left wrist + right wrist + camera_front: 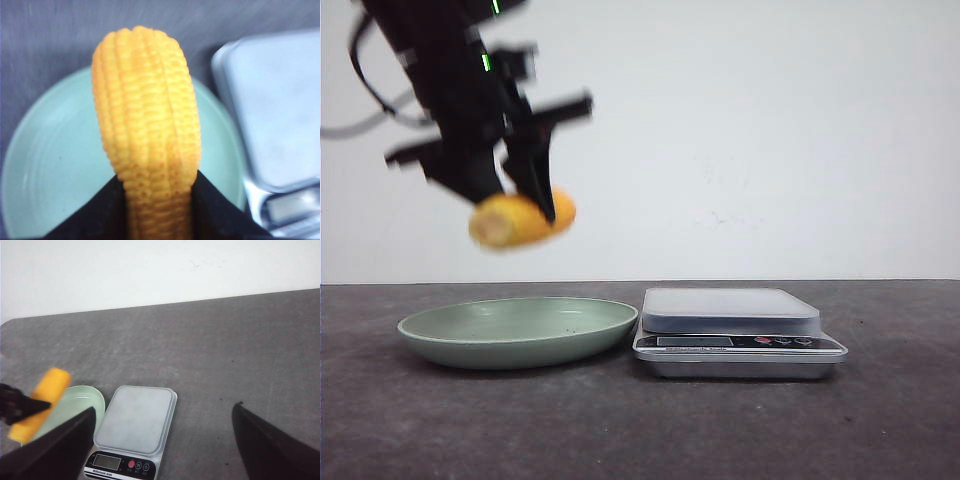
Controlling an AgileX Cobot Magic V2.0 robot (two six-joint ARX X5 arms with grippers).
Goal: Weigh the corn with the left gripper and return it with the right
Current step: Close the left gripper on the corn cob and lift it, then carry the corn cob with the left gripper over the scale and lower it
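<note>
Closest to the robot on the gray table (620,430) sit a green dish (518,330) and a silver scale (735,332), side by side and almost touching, with the scale on the robot's right. Higher up, the left gripper (520,195) pinches the corn (520,221) tight between its two black fingers (542,165). The corn hangs in the air above the dish and touches nothing below it. It lies almost flat, with its pale cut end on the left and its round end aimed toward the scale. The left arm is the one holding it, so I think it next has to go sideways to the right and then down onto the flat top of the scale. The right gripper (162,450) is spread wide open with nothing in it, looking at the scale from farther off. Behind it all is a plain white wall (770,130).
</note>
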